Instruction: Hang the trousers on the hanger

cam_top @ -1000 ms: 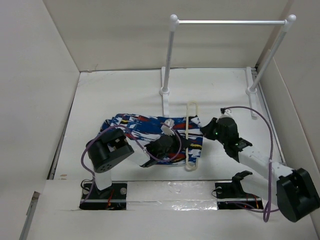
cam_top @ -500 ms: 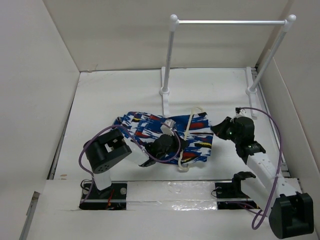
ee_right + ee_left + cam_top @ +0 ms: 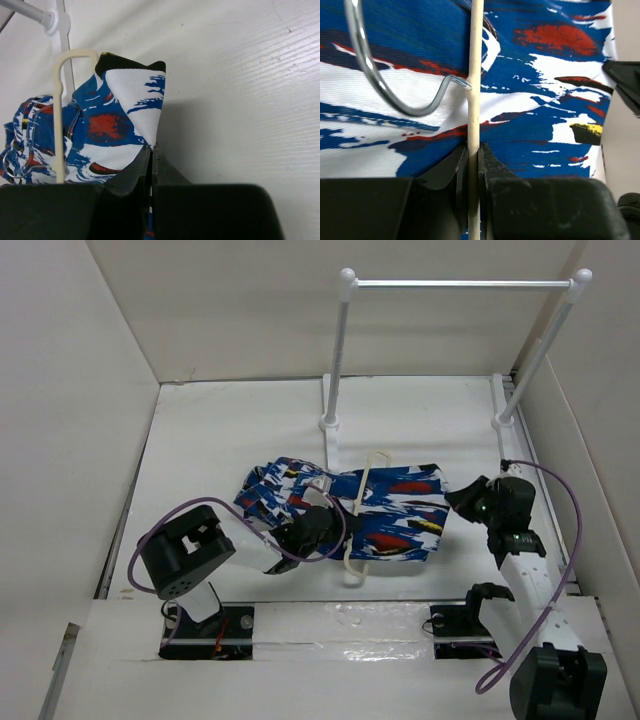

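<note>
Pinching the hanger (image 3: 475, 75) bar, the left gripper (image 3: 473, 152) sits clamped tight over the trousers (image 3: 545, 100). The right gripper (image 3: 151, 152) nips a trouser corner.

blue-white-red patchy trousers (image 3: 395, 515), cream hanger (image 3: 356, 530)
</note>
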